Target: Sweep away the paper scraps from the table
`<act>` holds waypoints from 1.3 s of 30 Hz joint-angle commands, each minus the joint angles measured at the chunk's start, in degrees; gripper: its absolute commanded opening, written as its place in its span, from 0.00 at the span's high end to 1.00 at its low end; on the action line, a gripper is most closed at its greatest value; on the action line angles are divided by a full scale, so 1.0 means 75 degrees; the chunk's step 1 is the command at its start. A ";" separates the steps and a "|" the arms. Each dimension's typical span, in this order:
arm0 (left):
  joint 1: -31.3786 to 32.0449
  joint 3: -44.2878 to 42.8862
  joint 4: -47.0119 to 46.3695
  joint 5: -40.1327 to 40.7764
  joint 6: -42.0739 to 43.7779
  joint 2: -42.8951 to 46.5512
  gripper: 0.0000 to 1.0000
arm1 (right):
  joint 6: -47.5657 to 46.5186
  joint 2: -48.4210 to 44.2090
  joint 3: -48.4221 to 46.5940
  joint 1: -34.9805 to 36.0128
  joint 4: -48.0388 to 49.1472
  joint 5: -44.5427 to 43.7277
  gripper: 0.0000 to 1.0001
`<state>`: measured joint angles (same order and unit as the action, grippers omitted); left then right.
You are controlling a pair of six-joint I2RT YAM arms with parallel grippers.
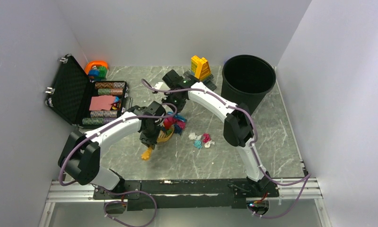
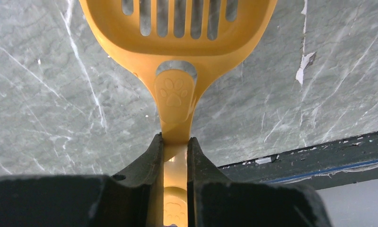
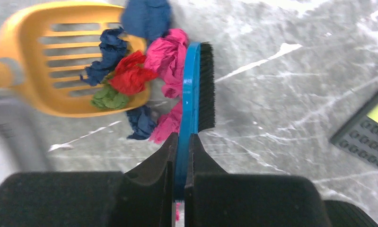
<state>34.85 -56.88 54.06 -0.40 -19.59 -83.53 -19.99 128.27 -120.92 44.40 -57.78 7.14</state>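
- Overhead, roughly half the job looked done. A bunch of paper scraps (image 1: 175,124) sat at the mouth of the yellow scoop (image 1: 164,136) mid-table, while a smaller loose cluster lay just to its right, not yet gathered.
- The table (image 1: 276,142) lay open to the right and front of that cluster. The black bin (image 1: 248,80) stood at the far right corner, the open case (image 1: 90,99) at the far left, and the black rail (image 1: 191,184) closed off the near edge.
- From the left wrist, the left fingers (image 2: 144,175) were clamped narrow on the scoop's handle. Its slotted bowl was low over bare table, with the rail close behind. No scraps showed in this view.
- From the right wrist, the right fingers (image 3: 153,165) were pinched on a blue brush (image 3: 196,94), its blue spine touching pink scraps at the scoop's lip. Red, green and blue wads lay in the bowl, with others just outside it. Bare table stretched away to the right.
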 commanded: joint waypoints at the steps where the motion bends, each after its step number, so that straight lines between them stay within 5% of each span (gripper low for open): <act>1: -0.0021 -0.0296 -0.0210 -0.0358 0.0409 -0.0062 1.00 | 0.0128 -0.0465 0.0030 0.0277 -0.0618 0.1789 1.00; 10: 0.0022 -0.0252 -0.0663 -0.0771 0.0755 0.0121 1.00 | 0.0502 -0.1565 0.0796 0.0319 -0.0338 0.1924 1.00; 26: 0.1033 -0.0285 -0.0927 0.0033 0.0790 0.0761 1.00 | 0.2613 -0.3808 0.1784 -0.0536 0.0216 -0.1801 1.00; 39: 0.1421 -0.3127 0.0347 0.0710 0.0854 0.0495 1.00 | 0.4487 -0.7651 0.3615 -0.1519 0.1563 -0.3226 1.00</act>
<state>45.01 -71.75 53.63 2.81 -14.22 -79.26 9.50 76.88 -94.94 32.36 -51.05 -12.38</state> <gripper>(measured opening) 0.169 0.089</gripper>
